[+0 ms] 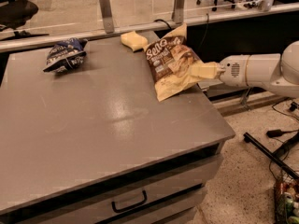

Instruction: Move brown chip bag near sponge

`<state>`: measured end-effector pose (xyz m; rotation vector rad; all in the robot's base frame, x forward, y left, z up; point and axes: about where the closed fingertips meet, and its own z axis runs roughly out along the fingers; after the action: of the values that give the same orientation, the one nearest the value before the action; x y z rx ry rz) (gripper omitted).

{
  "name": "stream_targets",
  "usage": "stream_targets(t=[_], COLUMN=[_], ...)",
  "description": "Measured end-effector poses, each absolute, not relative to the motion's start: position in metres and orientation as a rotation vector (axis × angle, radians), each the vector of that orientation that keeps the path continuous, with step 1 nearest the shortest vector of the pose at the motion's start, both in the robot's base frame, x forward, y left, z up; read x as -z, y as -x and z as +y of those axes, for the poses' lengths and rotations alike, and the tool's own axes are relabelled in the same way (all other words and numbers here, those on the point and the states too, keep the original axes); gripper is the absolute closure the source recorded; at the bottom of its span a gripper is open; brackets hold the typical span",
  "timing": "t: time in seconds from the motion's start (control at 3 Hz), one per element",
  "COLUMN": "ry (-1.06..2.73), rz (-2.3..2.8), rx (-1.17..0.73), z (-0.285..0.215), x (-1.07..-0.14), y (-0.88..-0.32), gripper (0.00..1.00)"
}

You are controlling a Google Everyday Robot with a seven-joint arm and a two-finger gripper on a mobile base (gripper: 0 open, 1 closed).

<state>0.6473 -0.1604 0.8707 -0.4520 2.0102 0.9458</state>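
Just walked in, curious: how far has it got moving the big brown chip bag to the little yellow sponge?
Done, it seems: the large flat brown chip bag lies close beside the small pale yellow sponge at the grey table's far edge. In hand: the robot's hand is at the bag's right edge. Left: probably only drawing the hand away.
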Motion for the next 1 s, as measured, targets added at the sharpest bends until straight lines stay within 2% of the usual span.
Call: stream_targets(t=[1.0], ry=[0.463], rz=[2.010], rx=[-0.958], z=[-0.1521], x=[-0.8696], y=[-0.6477], gripper=[0.14])
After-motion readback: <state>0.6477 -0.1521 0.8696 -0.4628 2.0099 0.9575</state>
